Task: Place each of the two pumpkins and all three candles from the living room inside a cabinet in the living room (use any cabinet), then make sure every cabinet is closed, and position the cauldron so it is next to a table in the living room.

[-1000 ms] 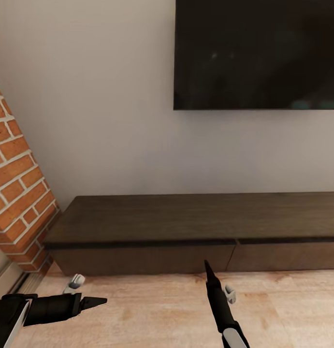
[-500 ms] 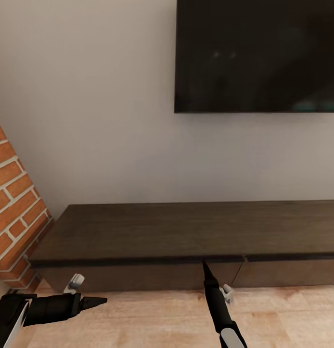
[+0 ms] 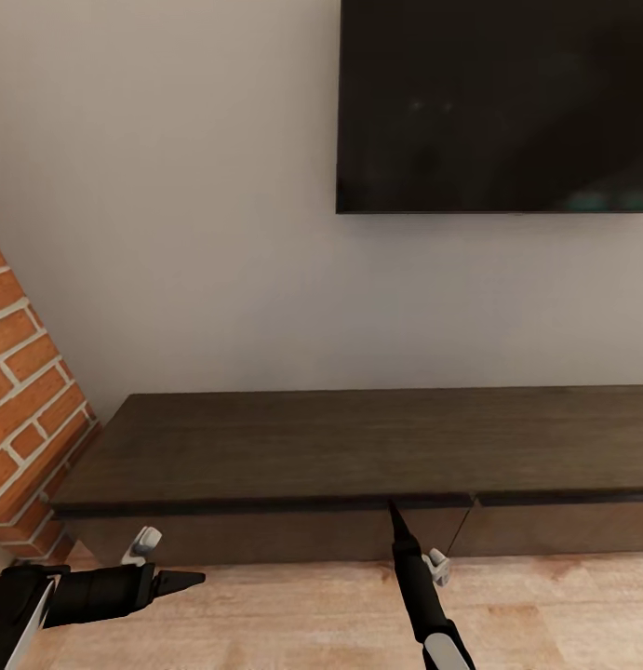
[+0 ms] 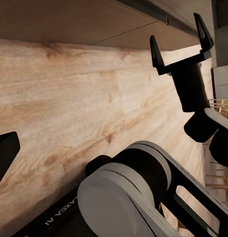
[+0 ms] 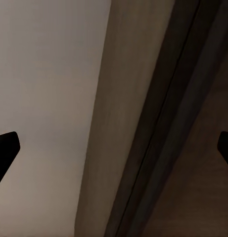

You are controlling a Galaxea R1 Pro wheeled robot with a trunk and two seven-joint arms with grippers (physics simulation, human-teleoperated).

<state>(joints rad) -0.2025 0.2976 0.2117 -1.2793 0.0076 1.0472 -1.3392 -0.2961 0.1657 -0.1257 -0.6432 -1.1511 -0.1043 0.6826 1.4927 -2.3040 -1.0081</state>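
A long, low dark-brown wooden cabinet [image 3: 358, 447] is seen against a pale grey wall, its flat handle-less drawer fronts shut. A large black wall-mounted screen [image 3: 498, 102] is hung above it, and a red brick column [image 3: 23, 400] stands at its left end. A light wood plank floor [image 3: 293, 614] lies in front.

The right hand [image 3: 395, 516] is raised just before the cabinet's front edge (at the seam between two drawer fronts). In the left wrist view its two black fingers [image 4: 156, 52] are spread apart, holding nothing.

The left hand [image 3: 181, 580] is held low over the floor, pointing right, well apart from the cabinet. It is open.
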